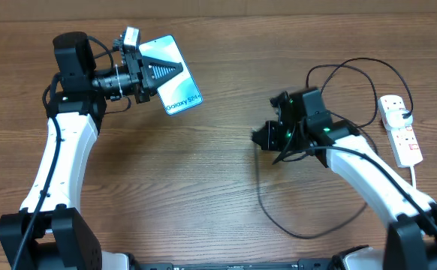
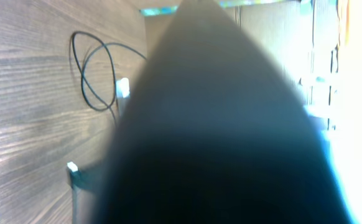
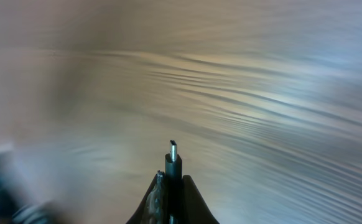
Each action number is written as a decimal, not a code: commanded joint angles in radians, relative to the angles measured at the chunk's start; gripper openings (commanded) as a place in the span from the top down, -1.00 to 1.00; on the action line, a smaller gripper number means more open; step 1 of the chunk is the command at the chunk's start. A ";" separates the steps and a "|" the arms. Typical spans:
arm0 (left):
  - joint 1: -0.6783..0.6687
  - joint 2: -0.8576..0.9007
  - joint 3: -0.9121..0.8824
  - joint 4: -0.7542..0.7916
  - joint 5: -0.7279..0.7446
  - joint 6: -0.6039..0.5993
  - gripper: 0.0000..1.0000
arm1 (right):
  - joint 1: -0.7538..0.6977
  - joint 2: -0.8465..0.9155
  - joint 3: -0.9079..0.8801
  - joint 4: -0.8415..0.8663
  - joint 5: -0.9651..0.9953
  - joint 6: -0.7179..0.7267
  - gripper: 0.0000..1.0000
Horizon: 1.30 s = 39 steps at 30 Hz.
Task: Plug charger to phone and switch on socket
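Note:
The phone [image 1: 175,75], its light blue screen reading "Galaxy S24", is held tilted at the upper left. My left gripper [image 1: 158,75] is shut on it; in the left wrist view a dark finger [image 2: 218,137] fills the frame. My right gripper [image 1: 267,136] is shut on the charger plug [image 3: 173,163], whose metal tip sticks out past the fingers over the bare table. The thin black charger cable [image 1: 278,217] loops across the table and curls up to the socket [image 1: 400,129], a white power strip with red switches at the far right. The cable also shows in the left wrist view [image 2: 94,74].
The wooden table [image 1: 203,172] lies between the two arms. The socket's white cord [image 1: 415,176] runs down from the strip beside my right arm. The right wrist view is blurred by motion.

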 commanded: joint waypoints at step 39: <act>-0.093 -0.011 0.012 0.227 0.042 -0.212 0.92 | 0.072 -0.038 0.025 0.654 -0.800 0.490 0.93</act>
